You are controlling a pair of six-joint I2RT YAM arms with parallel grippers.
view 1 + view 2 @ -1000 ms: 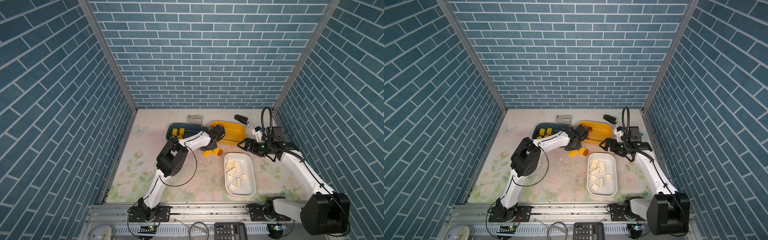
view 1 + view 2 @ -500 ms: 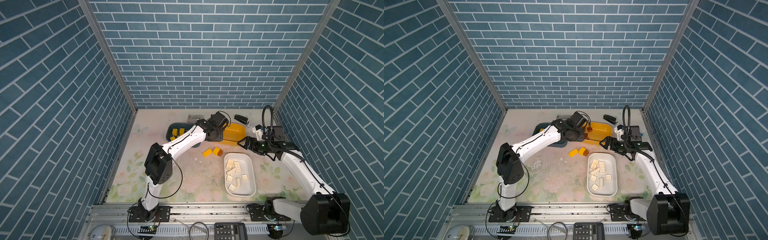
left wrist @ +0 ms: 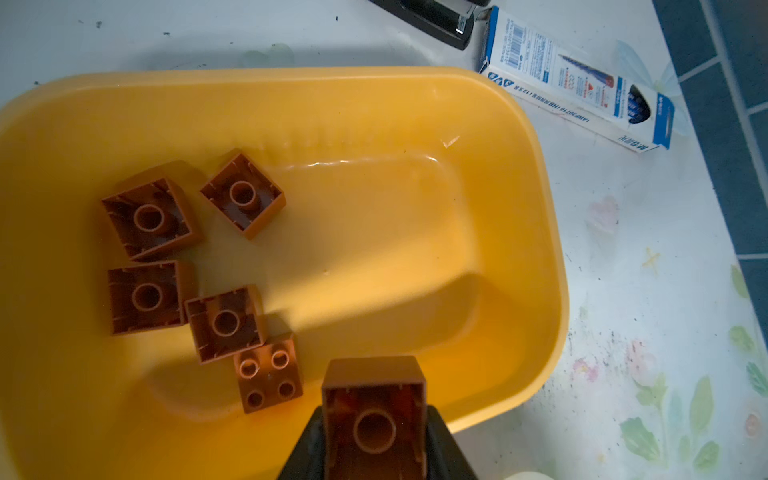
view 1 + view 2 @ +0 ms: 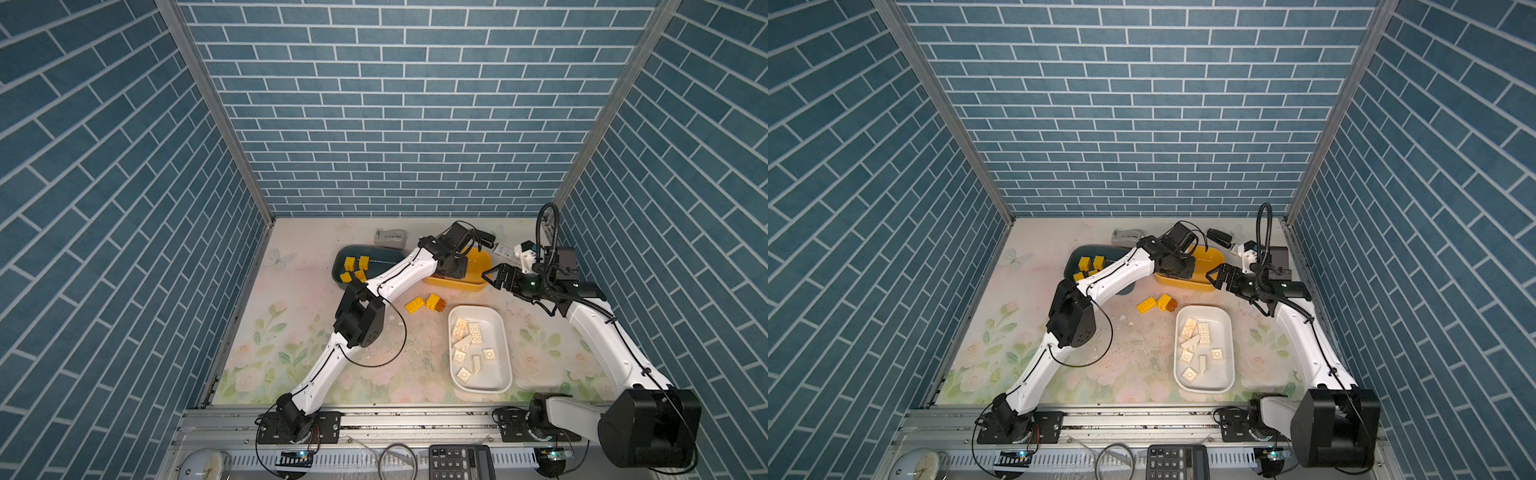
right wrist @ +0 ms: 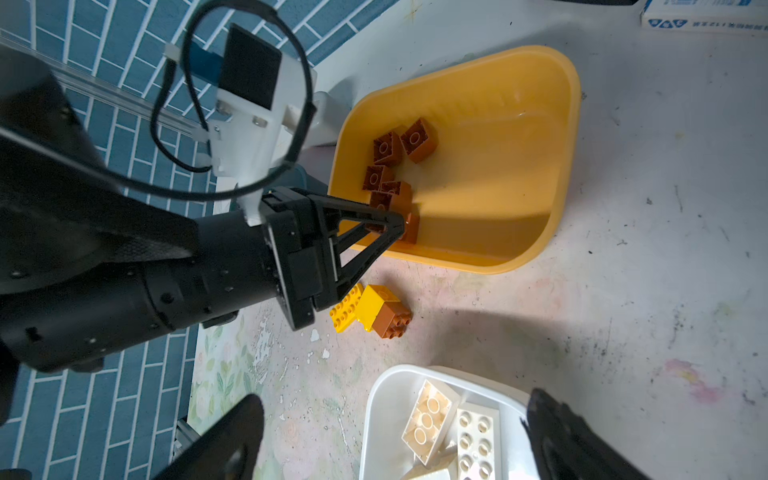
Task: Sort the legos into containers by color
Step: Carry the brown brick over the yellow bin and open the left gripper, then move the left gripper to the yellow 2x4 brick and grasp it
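My left gripper (image 3: 374, 440) is shut on a reddish-brown lego (image 3: 374, 399) and holds it over the near end of the yellow container (image 3: 415, 104). Several more brown legos (image 3: 226, 322) lie inside. In the right wrist view that left gripper (image 5: 397, 226) reaches over the yellow container's rim (image 5: 565, 124). Both top views show the dark blue container (image 4: 345, 253) with yellow legos (image 4: 353, 266). The white container (image 4: 494, 374) holds cream legos (image 4: 467, 332). A yellow oblong lego (image 5: 345, 309) and a yellow-and-brown pair (image 5: 382, 311) lie on the table. My right gripper (image 5: 392, 401) hangs open over the white container's edge.
A black stapler (image 3: 432, 14) and a blue-and-white pen box (image 3: 577, 81) lie behind the yellow container. A grey tape dispenser (image 4: 388, 238) sits behind the blue one. A calculator (image 4: 461, 461) rests on the front rail. Blue brick walls close in three sides.
My left arm has shifted its elbow and carried the brown lego a little to the right, over the yellow container. The right arm has shifted slightly up and back, open.
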